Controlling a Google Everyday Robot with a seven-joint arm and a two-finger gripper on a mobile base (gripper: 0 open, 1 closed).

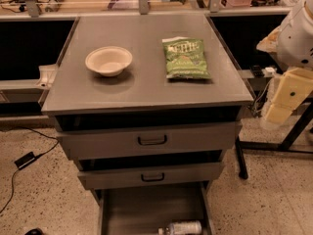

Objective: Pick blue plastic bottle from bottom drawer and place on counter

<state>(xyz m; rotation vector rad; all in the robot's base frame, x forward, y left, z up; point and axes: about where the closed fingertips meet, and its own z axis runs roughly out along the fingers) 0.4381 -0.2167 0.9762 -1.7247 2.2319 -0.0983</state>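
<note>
The blue plastic bottle (182, 227), clear with a pale label, lies on its side at the front of the open bottom drawer (142, 204), near its right wall. The grey counter (146, 87) tops the three-drawer cabinet. My gripper (282, 99) hangs at the far right, off the counter's right edge and higher than the counter top, well above and to the right of the bottle. Nothing is seen in it.
A cream bowl (108, 60) sits on the counter's left and a green chip bag (186, 58) on its right. Two upper drawers with black loop handles (152, 140) stick out slightly. A wooden bench (98, 1) is behind. A black adapter and cable (24, 159) lie on the floor at left.
</note>
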